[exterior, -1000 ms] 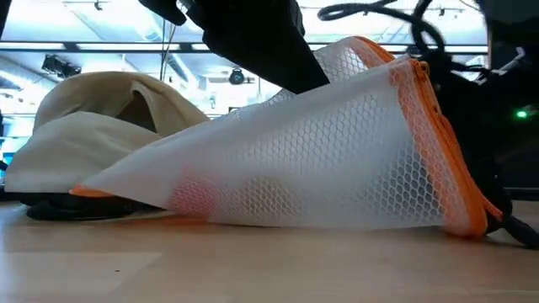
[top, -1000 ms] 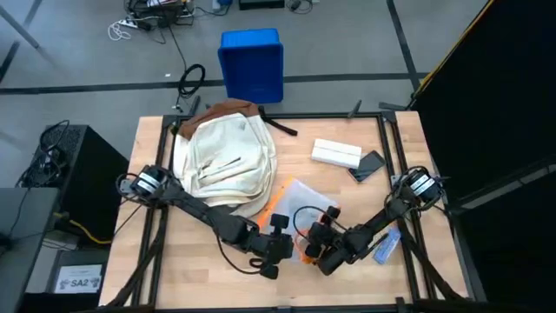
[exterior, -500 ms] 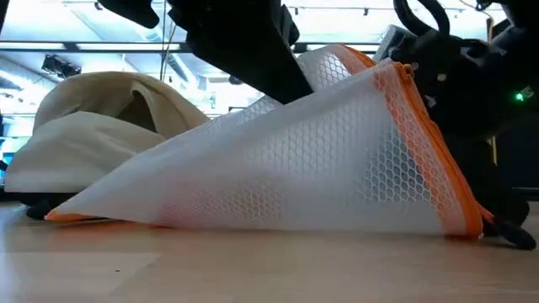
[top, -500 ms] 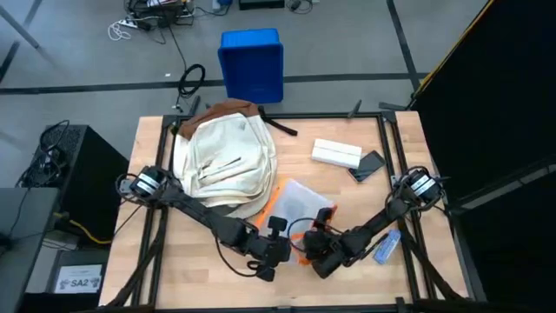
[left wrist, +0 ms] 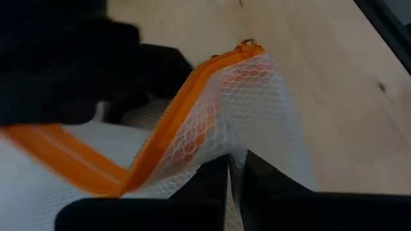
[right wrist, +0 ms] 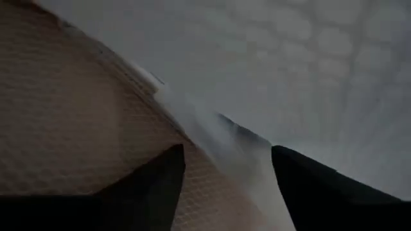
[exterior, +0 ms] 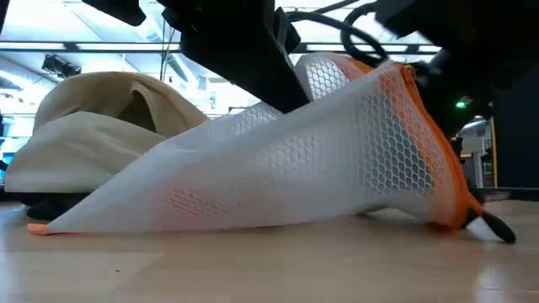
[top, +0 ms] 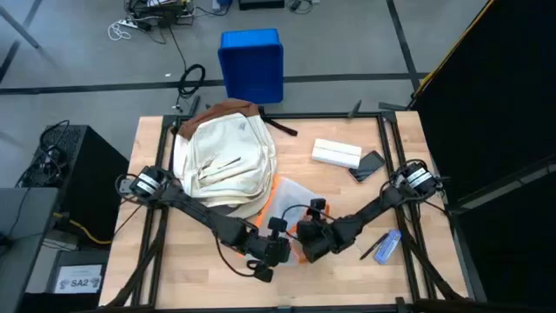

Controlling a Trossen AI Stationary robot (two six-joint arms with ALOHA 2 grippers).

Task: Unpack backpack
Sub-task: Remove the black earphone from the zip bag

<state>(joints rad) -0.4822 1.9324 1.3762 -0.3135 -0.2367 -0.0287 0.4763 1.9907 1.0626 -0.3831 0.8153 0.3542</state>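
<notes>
Mesh pouch [exterior: 278, 168] pinched by L gripper [left wrist: 234, 173]; R gripper [right wrist: 225, 160] spread at it

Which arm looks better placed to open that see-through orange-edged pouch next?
Probably the right. The left tool is shut on the pouch edge beside the orange zipper, acting as anchor. The right tool sits open against the mesh, free to go for the zipper.

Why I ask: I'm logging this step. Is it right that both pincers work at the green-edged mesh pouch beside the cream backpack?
Not quite: the mesh pouch has an orange edge, not green, as the low view shows. Both the left pincer and right pincer do work at it, beside the cream backpack.
</notes>
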